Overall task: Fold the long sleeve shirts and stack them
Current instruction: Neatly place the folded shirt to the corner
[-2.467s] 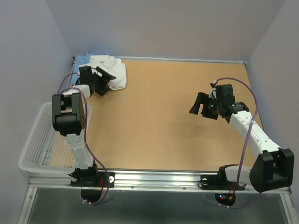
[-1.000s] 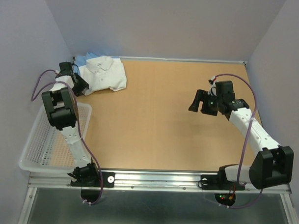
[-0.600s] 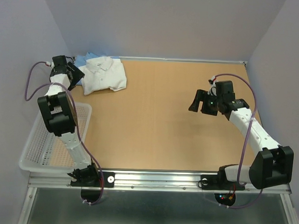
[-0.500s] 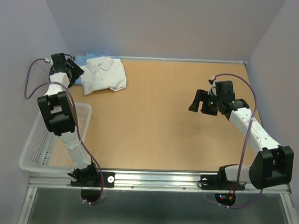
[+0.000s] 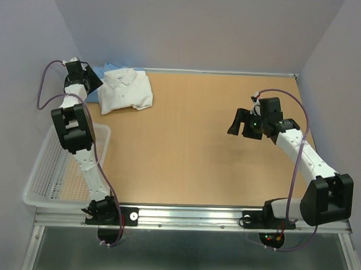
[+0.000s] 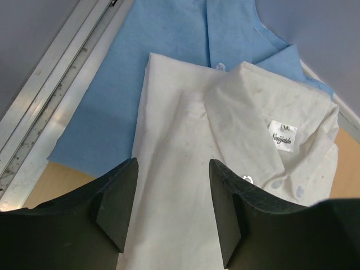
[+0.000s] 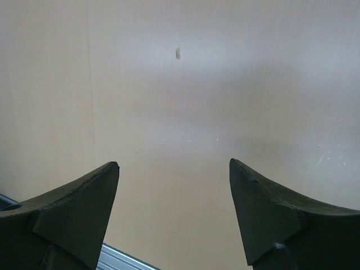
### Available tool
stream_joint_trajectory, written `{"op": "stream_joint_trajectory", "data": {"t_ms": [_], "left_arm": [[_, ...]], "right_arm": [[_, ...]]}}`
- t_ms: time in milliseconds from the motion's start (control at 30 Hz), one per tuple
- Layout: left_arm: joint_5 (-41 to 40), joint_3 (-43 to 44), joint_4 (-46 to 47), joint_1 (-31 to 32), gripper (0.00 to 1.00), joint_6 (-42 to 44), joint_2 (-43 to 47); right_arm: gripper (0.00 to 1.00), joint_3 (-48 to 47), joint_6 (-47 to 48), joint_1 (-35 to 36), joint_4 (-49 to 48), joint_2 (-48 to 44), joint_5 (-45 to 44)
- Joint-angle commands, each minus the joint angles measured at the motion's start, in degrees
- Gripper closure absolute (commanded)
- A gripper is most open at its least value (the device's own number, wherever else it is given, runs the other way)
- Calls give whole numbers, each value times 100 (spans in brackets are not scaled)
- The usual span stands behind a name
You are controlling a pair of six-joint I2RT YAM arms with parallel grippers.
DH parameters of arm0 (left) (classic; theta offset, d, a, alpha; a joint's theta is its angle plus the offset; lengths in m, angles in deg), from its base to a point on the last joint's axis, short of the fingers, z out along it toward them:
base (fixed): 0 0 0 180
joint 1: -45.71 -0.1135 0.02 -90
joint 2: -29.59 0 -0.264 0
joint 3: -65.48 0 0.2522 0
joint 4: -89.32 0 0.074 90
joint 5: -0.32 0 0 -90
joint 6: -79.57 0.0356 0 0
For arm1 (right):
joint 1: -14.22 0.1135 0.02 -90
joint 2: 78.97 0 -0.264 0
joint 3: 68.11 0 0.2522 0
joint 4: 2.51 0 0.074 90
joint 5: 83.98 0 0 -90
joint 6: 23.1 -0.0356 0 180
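Note:
A folded white collared shirt (image 5: 127, 91) lies on top of a folded light blue shirt (image 5: 103, 69) at the table's far left corner. In the left wrist view the white shirt (image 6: 225, 146) covers most of the blue shirt (image 6: 146, 67). My left gripper (image 5: 90, 80) hangs just left of the stack, raised above it, open and empty; in its own view (image 6: 171, 185) it is over the white shirt's near part. My right gripper (image 5: 235, 123) is open and empty over bare table at the right, as its own view (image 7: 174, 194) shows.
A white mesh basket (image 5: 39, 183) hangs off the table's left edge beside the left arm. A metal rail (image 6: 50, 84) borders the table by the shirts. Purple walls close in at the back and both sides.
My left gripper has drawn back off the white shirt, swung left and up toward the far left corner, leaving the folded white shirt lying on the blue one. The right arm has barely moved.

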Motion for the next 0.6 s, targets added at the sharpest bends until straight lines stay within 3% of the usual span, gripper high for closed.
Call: {"op": "stream_joint_trajectory", "data": {"t_ms": [0,167,567], "left_arm": [[302,394,496,-8,38,648,-225],[557,631,646,0,48,736,-585],[629,842,620,0,51,622,-1052]], "right_arm": [[16,-348,13,-11,-70,41,-10],[16,-348,-39,-19,-70,67,-1],[16,-436,-92,-11,-70,243,52]]}}
